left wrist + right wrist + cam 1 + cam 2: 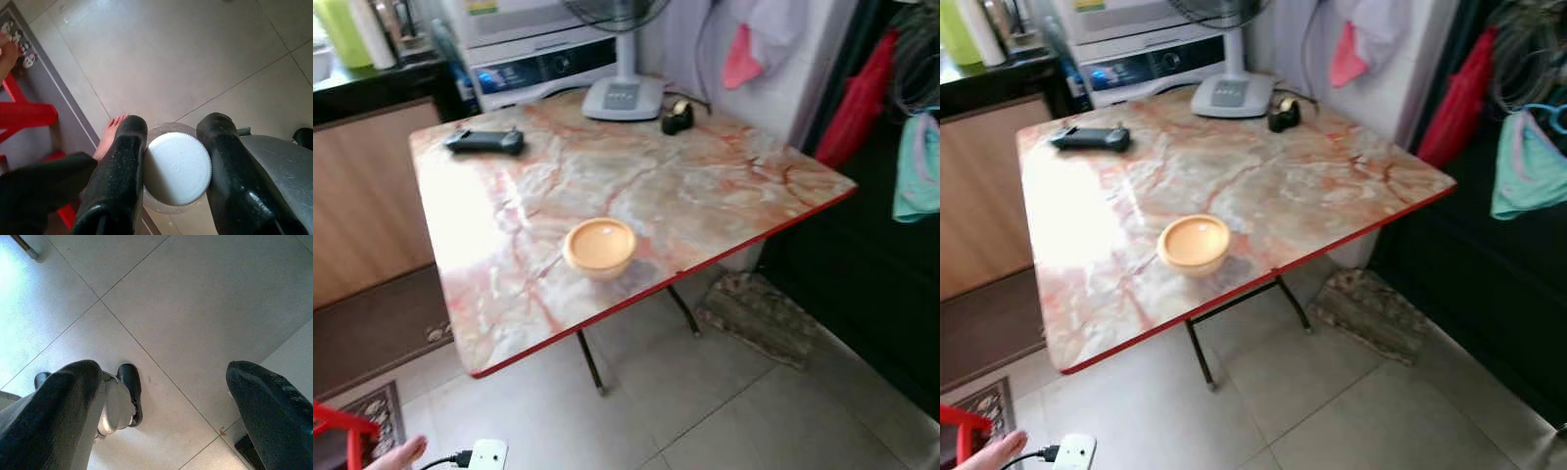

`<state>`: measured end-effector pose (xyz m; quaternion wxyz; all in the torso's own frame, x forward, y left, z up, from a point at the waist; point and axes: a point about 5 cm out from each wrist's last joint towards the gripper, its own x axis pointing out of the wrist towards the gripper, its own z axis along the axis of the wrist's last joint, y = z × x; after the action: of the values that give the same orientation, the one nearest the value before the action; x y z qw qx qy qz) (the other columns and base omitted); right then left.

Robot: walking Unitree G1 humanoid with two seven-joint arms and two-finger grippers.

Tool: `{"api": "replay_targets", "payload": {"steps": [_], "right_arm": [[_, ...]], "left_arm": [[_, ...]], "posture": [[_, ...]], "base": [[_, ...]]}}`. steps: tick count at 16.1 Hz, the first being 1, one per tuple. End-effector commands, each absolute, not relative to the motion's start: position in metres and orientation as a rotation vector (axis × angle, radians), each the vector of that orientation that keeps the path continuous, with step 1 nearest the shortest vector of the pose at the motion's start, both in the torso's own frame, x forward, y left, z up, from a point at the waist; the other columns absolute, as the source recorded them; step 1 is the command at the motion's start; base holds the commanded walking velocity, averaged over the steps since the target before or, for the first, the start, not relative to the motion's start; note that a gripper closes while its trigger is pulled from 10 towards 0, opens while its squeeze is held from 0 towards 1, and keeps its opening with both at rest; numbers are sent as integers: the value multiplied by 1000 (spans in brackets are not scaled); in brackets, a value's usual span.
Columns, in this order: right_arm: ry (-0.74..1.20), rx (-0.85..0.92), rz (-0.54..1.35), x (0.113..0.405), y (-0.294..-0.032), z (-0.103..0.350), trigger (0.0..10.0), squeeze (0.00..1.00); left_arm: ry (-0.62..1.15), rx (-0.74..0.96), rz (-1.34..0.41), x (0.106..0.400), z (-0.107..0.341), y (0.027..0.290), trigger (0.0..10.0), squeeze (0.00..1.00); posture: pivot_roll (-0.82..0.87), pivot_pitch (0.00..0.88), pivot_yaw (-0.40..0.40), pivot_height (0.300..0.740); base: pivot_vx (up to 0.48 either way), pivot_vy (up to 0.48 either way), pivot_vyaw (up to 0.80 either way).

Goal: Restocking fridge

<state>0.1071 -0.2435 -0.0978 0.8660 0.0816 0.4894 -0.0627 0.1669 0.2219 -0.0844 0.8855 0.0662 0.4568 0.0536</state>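
Between the two black fingers [120,176] of your left pincer [173,171] sits a clear bottle with a white ribbed cap [177,168], clamped at the neck and pointing down at the tiled floor [171,58]. Beyond that pincer you can see a person's bare foot [108,137] beside a red stool [27,115]. Your right pincer [171,416] hangs over the floor tiles with its fingers spread wide and nothing between them. Ahead of you, well away from both pincers, stands the marble-patterned tabletop [705,186], carrying a lidded orange bowl [599,247], a black remote [485,141] and a fan base [623,97].
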Motion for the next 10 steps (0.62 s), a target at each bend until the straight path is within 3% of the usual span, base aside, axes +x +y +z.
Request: {"api": "replay_targets", "payload": {"steps": [1, 5, 8, 10], "right_arm": [[1037, 172, -132, 105, -244, -98, 10000, 0], [1039, 168, -130, 105, -244, -98, 10000, 0], [1037, 172, -133, 105, -245, -98, 10000, 0], [1038, 172, -133, 105, -245, -98, 10000, 0]], "left_arm": [[983, 148, 103, 161, -87, 224, 10000, 0], [989, 139, 118, 159, -88, 224, 10000, 0], [999, 165, 95, 159, -89, 222, 10000, 0], [1004, 141, 120, 157, -89, 223, 10000, 0]], "posture": [[-5, 0, 26, 740], [-3, 0, 23, 740], [-9, 0, 23, 740], [-9, 0, 22, 740]], "base": [[0, 0, -788], [0, -135, -788], [0, -415, -788], [0, 0, -788]]}}
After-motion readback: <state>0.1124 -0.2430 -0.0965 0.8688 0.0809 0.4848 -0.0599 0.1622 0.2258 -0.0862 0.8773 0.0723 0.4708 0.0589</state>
